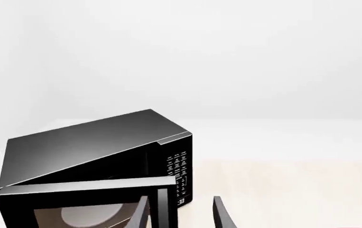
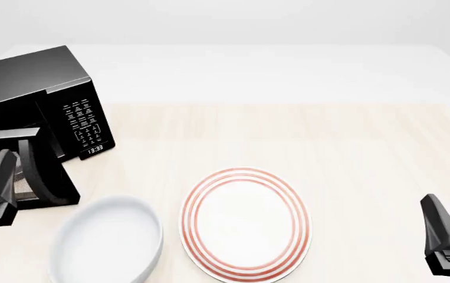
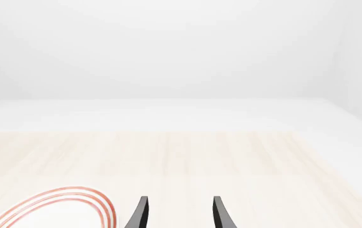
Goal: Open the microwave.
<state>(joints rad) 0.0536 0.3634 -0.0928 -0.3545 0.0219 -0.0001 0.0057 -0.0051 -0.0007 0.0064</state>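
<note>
The microwave [image 2: 28, 76] is a glossy black box at the table's far left, with its white-lettered keypad [image 2: 83, 124] facing the middle. Its glass door [image 1: 86, 190] stands ajar, swung out from the body. The pale turntable [image 1: 89, 216] shows behind the glass. My left gripper [image 1: 181, 216] is open at the door's free edge, and the vertical bar handle [image 1: 163, 209] stands between its fingers, close to one of them. In the front view this gripper [image 2: 3, 168] sits against the door. My right gripper [image 3: 179, 216] is open and holds nothing, low at the near right [image 2: 436, 215].
A white plate [image 2: 245, 221] with red rings lies near the front centre, also seen in the right wrist view [image 3: 67, 209]. A white bowl [image 2: 107, 239] sits to its left, just in front of the microwave door. The table is pale wood with a white far part.
</note>
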